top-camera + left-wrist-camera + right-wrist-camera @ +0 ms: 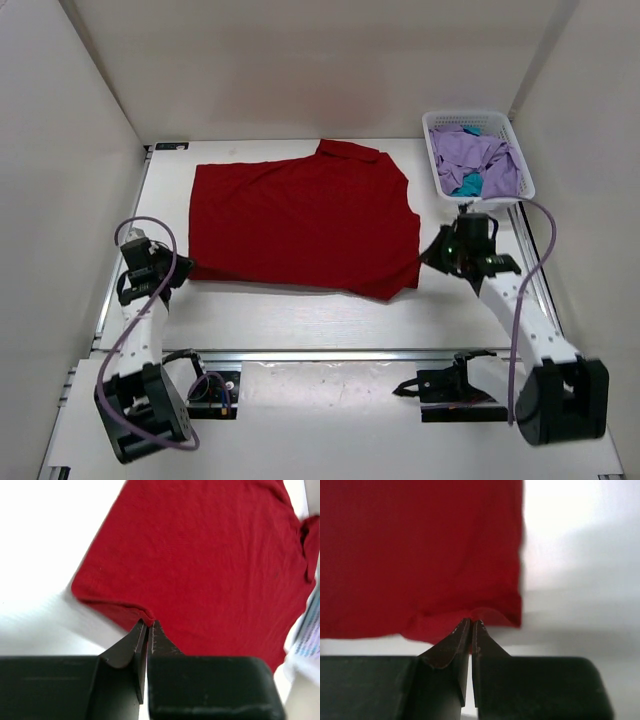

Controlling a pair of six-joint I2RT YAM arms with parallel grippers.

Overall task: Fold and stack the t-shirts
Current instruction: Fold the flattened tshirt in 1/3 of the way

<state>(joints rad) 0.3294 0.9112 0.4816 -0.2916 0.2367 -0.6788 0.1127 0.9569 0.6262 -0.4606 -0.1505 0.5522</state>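
A deep red t-shirt (300, 220) lies spread across the middle of the table, collar toward the right. My left gripper (186, 268) is shut on its near left edge (145, 616). My right gripper (425, 258) is shut on its near right edge (485, 614), where the cloth puckers between the fingertips. A lavender t-shirt (480, 155) and a teal t-shirt (467, 186) lie bunched in the white basket (436, 170) at the back right.
White walls close in the table on the left, back and right. A metal rail (330, 354) runs along the near edge in front of the arm bases. The basket stands just behind my right arm.
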